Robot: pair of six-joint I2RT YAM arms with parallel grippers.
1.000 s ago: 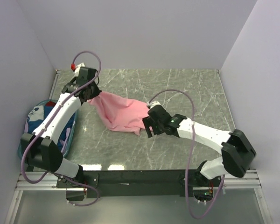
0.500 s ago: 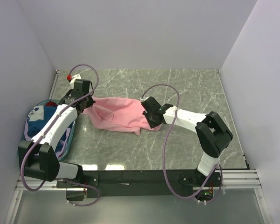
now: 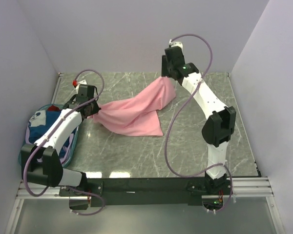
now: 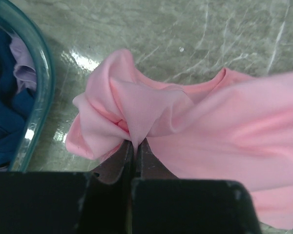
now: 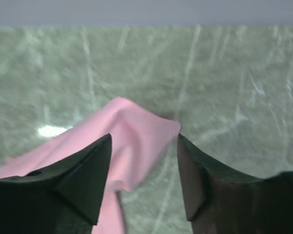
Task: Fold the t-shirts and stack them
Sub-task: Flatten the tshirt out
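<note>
Pink t-shirt point(image 3: 134, 114) stretches across the far half of the desk point(image 3: 136, 156), from beside the left edge up toward the middle of the far edge. At its left end the left pincer point(image 4: 135, 146) is clamped tight on a bunched fold of the cloth, well above the desk and just beside the teal basket point(image 3: 73, 141). The basket sits against the left edge with the other shirts point(image 3: 39, 122), blue, white and purple, heaped inside.

From that pinch the cloth fans out. Its lower hem runs to a point near the desk's middle, and its upper edge climbs in a ridge to the right pincer point(image 3: 167, 77). That pincer hangs high near the far edge, close to the back wall point(image 3: 136, 34). In the right wrist view its jaws stand apart. A corner of the pink cloth lies between them, against one finger and clear of the other, with marbled desk showing in the rest of the gap.

Bare desk lies between the shirt's hem and the near edge, and also along the right edge past the right arm.
</note>
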